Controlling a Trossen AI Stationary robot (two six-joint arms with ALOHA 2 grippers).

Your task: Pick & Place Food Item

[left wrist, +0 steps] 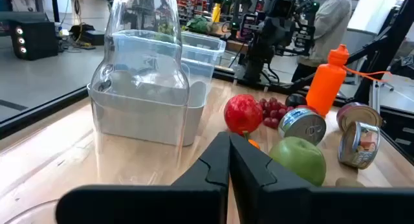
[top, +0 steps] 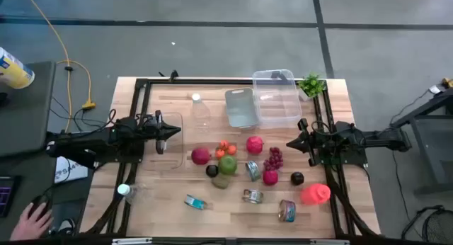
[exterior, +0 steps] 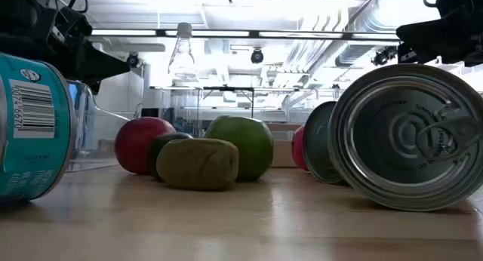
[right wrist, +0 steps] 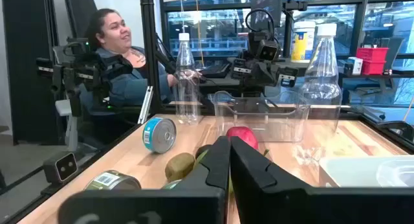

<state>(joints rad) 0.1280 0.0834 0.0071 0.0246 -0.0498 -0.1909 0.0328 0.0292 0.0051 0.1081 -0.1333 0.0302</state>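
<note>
Round glossy fruits (top: 228, 164) and ribbed metal cans (top: 253, 196) are scattered mid-way on the pale wooden worktop (top: 163, 209), flanked by the left claw (top: 175, 131) and right claw (top: 289, 143), both pressed shut and empty.

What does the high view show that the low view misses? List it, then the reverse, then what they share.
Only the high view shows the clear bin, the grapes and the orange bottle. Only the low view shows a can's ribbed end close up and the ceiling lights behind. Both show the green apple, the upright clear bottle, and the left gripper and right gripper, both shut and empty at opposite table edges.
</note>
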